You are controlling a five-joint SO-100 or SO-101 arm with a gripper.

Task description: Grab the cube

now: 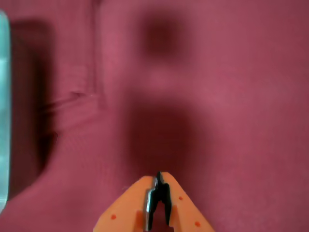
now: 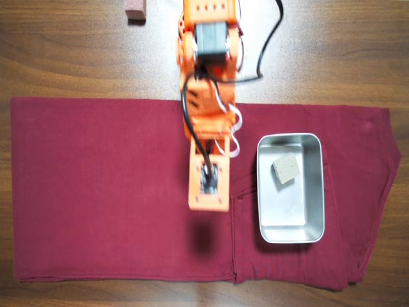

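The cube (image 2: 285, 169) is a small pale beige-grey block lying tilted inside the metal tray (image 2: 314, 192) on the right of the overhead view. My orange gripper (image 2: 209, 202) hangs over the red cloth (image 2: 96, 192), left of the tray and apart from the cube. In the wrist view the gripper (image 1: 158, 177) enters from the bottom edge with its jaws closed together and nothing between them. The cube does not show in the wrist view; only a pale strip of the tray (image 1: 3, 106) shows at the left edge.
A reddish-pink block (image 2: 135, 9) lies on the wooden table (image 2: 64, 57) at the top left of the overhead view, beside the arm's base. The cloth has folds and a seam near the tray (image 1: 91, 96). Black cables (image 2: 265, 45) run from the arm.
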